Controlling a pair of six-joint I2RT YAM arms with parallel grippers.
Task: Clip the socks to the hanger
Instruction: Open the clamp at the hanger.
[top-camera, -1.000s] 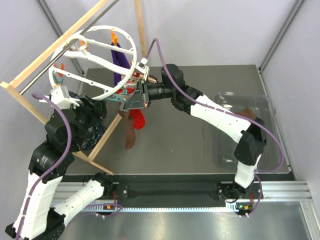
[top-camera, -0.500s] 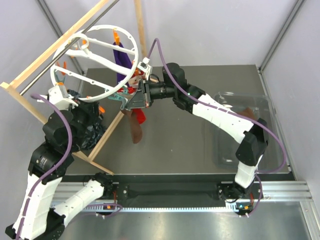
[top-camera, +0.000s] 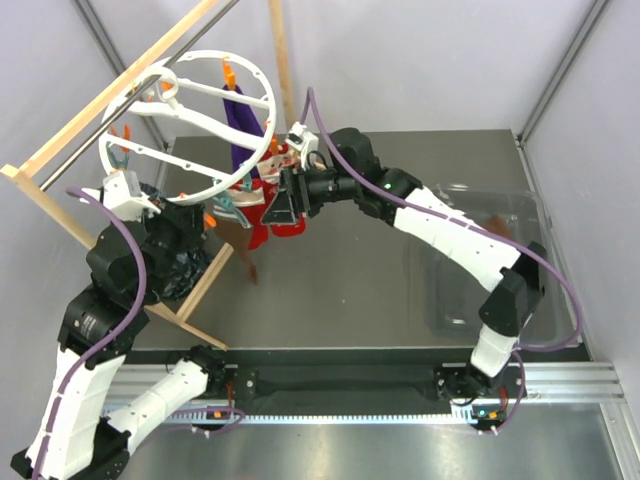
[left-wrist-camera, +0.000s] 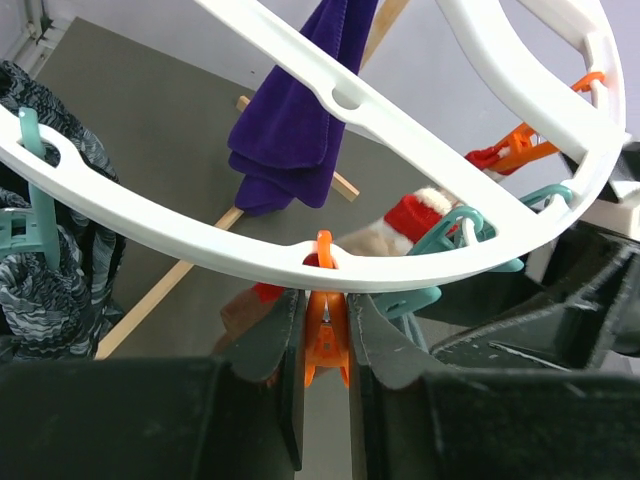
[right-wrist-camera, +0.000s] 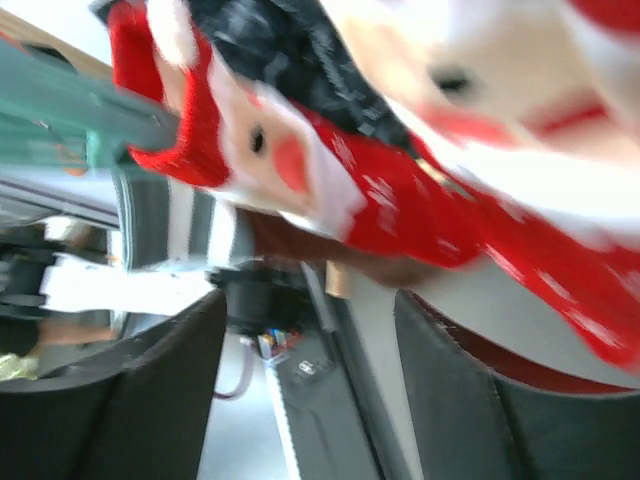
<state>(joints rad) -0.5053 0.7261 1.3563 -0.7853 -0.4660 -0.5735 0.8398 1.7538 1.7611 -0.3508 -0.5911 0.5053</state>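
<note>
So the whole thing comes down to one gap. The left gripper (left-wrist-camera: 325, 318) is clenched on an orange clip (left-wrist-camera: 326, 345) hanging under the near rim of the white ring hanger (left-wrist-camera: 180, 240). It's squeezing it from both sides, and I'd guess that's to hold its mouth open.

The red Santa sock (top-camera: 272, 215) is up off the table near the middle of the overhead frame, just right of that clip and right at the tip of the right gripper (right-wrist-camera: 310, 300). In the left wrist view its red-and-white end peeks out above and to the right of the clip, beside a teal clip (left-wrist-camera: 450, 235). It's near the orange clip but not in it.

In its own camera the right jaws show a gap lower down, and the sock is beyond the fingertips. So they're not gripping it.

The sock's long axis runs down and to the left in the overhead shot, with a separate brown sock hanging lowest. The right arm is clearly the nearer one, so I reckon it has to bring the sock's upper end leftward into the clip. There's also a purple sock (left-wrist-camera: 290, 130) already hanging further back.
</note>
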